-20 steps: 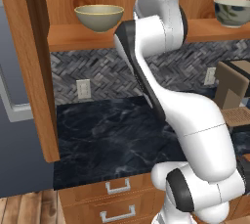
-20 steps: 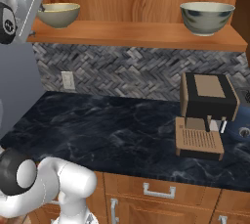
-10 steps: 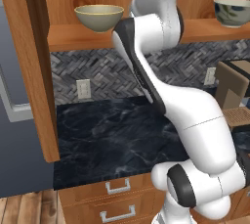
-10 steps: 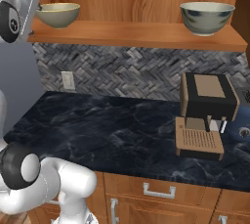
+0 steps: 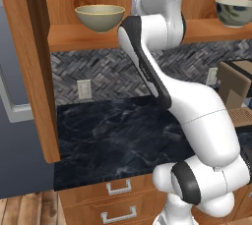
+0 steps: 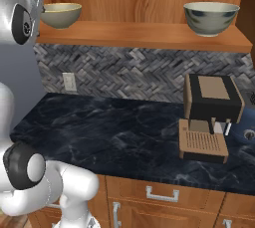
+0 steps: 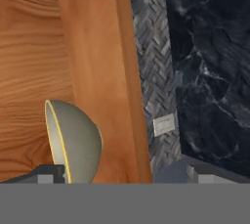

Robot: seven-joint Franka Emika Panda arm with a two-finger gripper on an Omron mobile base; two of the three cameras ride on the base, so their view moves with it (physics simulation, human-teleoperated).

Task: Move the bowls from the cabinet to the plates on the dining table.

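This is a home kitchen: a wooden cabinet (image 6: 144, 35) is hanging on the wall with bowls sitting on its shelf, a yellowish bowl (image 5: 99, 17) just beside the gripper (image 7: 122, 171) and a mottled bowl (image 6: 211, 17) well off to its other side. Far below the gripper a dark marble counter (image 6: 114, 140) is running along a grey herringbone tile wall (image 6: 124, 75), carrying a coffee machine (image 6: 208, 116), with drawers (image 6: 164, 194) underneath.

Two bowls on cabinet shelf (image 6: 144, 35): yellowish bowl (image 5: 99, 17), mottled bowl (image 6: 211, 18). One coffee machine (image 6: 209, 116). Two wall outlets (image 5: 84, 89). One dark marble counter (image 6: 114, 140). Three drawer handles visible below counter in right base view.
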